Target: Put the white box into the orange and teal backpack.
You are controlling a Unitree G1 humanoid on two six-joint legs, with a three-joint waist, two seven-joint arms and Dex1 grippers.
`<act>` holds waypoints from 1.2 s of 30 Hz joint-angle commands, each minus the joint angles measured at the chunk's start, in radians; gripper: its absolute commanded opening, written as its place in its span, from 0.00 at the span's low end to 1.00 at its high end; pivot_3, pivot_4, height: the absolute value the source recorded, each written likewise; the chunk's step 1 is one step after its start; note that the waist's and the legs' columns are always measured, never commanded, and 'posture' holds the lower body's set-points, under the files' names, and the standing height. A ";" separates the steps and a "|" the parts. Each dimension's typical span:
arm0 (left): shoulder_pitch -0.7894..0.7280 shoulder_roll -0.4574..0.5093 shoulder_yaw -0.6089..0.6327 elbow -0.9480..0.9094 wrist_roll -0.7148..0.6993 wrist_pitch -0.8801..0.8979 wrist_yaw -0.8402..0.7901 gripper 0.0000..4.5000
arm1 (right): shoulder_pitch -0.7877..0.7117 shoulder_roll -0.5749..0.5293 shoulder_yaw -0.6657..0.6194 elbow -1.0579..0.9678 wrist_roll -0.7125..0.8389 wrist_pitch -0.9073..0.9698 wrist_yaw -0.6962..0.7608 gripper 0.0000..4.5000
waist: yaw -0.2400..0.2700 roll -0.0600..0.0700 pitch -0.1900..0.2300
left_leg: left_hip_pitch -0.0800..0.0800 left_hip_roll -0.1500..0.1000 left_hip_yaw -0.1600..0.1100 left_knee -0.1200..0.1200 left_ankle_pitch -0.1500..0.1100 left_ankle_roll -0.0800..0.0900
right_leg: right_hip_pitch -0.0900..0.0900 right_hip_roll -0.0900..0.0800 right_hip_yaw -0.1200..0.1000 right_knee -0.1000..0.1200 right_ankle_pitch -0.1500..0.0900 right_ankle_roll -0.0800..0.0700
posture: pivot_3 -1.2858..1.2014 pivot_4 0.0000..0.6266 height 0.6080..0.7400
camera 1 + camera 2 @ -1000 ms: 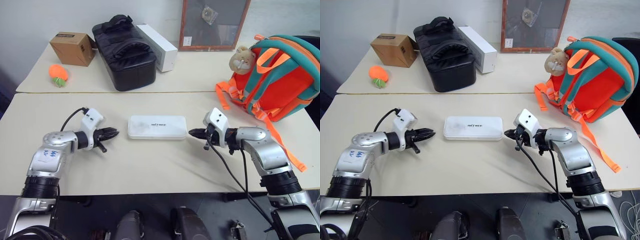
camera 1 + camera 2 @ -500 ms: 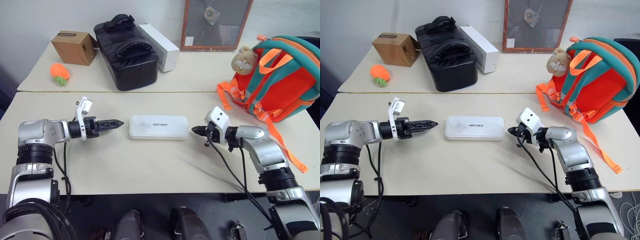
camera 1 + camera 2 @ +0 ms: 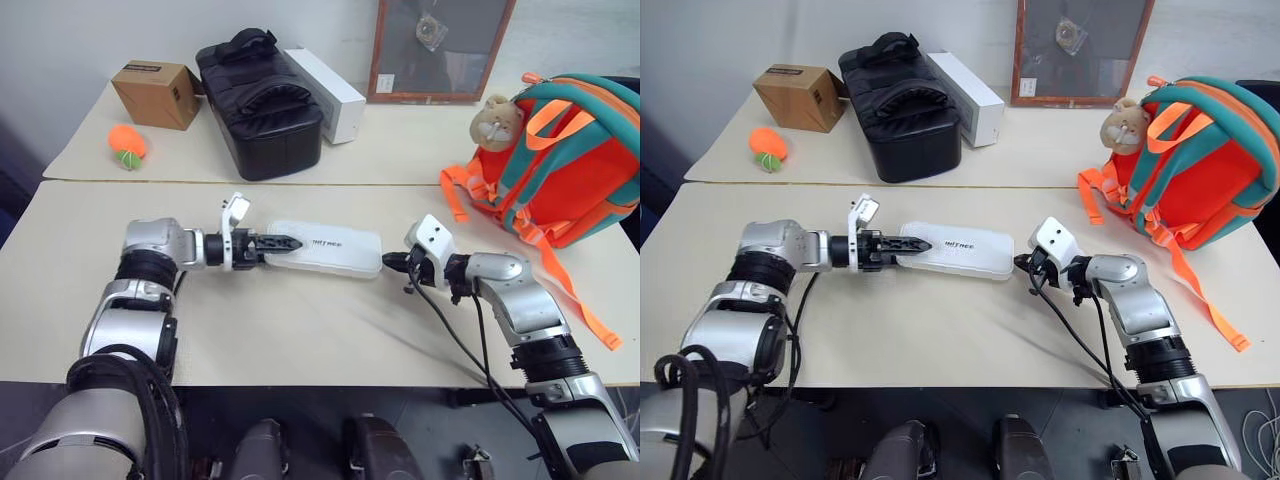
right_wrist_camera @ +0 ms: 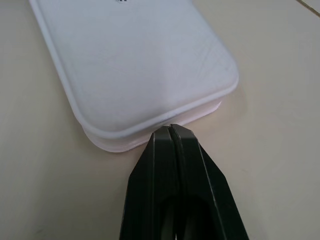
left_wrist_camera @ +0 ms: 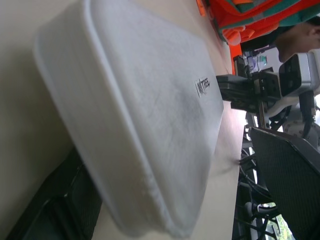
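Observation:
The white box (image 3: 335, 250) lies on the near table with its left end tipped up, slightly skewed, with dark lettering on its lid. My left gripper (image 3: 288, 242) comes in from the left, rolled on its side and open. Its jaws straddle the box's left end, and one finger (image 5: 55, 215) shows under the box (image 5: 140, 115) in the left wrist view. My right gripper (image 3: 389, 262) is shut, its tip (image 4: 170, 130) touching the edge of the box's right end (image 4: 130, 65). The orange and teal backpack (image 3: 575, 160) stands upright at the far right with a tan teddy bear charm (image 3: 495, 120).
On the far table stand a black duffel bag (image 3: 262, 110), a long white carton (image 3: 325, 92), a cardboard box (image 3: 155, 93) and an orange ball (image 3: 127, 145). A framed board (image 3: 440, 45) leans on the wall. Orange straps (image 3: 585, 300) trail from the backpack across the table.
My left arm swung right and rolled, bringing its opened jaws around the box's left end. The box now sits a little skewed. My right gripper stayed at the right end.

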 commanded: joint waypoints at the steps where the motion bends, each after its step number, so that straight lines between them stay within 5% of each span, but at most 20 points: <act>1: -0.044 -0.036 0.001 0.050 0.025 -0.028 -0.028 1.00 | 0.014 0.002 0.000 -0.045 -0.004 -0.023 -0.013 0.00 | -0.001 0.000 0.000 | 0.000 0.000 0.000 0.000 0.000 0.000 | 0.000 0.000 0.000 0.000 0.000 0.000 | 0.52 0.24 1.00; 3: -0.065 -0.040 0.001 0.069 0.034 -0.030 -0.058 1.00 | 0.022 0.003 0.002 -0.054 -0.006 -0.022 -0.018 0.00 | -0.003 0.000 0.000 | -0.001 0.000 0.000 0.000 0.000 0.000 | -0.001 0.000 0.000 0.000 0.000 0.000 | 0.52 0.24 1.00; 13: -0.084 0.004 0.029 0.067 0.049 -0.015 -0.176 0.61 | 0.063 -0.010 -0.002 -0.096 -0.004 -0.021 -0.025 0.00 | -0.008 0.000 0.000 | -0.010 0.001 0.003 0.002 0.002 -0.002 | -0.015 0.002 0.002 0.008 0.000 0.000 | 0.52 0.24 1.00; 18: -0.058 0.029 0.087 -0.005 -0.010 0.071 -0.205 0.32 | 0.090 -0.023 -0.030 -0.138 0.011 -0.010 -0.033 0.00 | -0.006 0.000 0.000 | -0.010 0.001 0.003 0.003 0.002 -0.002 | -0.015 0.001 0.003 0.009 0.000 0.000 | 0.52 0.24 1.00; 30: 0.132 0.037 0.298 -0.457 -0.218 0.339 -0.016 0.31 | 0.269 -0.111 -0.334 -0.313 0.149 0.166 -0.125 0.00 | -0.003 0.000 0.000 | -0.010 0.001 0.002 0.004 0.002 -0.002 | -0.014 0.001 0.004 0.011 0.000 0.000 | 0.52 0.24 1.00; 36: 0.220 -0.057 0.528 -0.871 -0.361 0.494 0.197 0.31 | 0.316 -0.148 -0.635 -0.362 0.293 0.354 -0.221 0.42 | -0.002 0.000 0.000 | -0.010 0.001 0.001 0.003 0.002 -0.001 | -0.014 0.000 0.003 0.011 0.000 0.000 | 0.52 0.24 1.00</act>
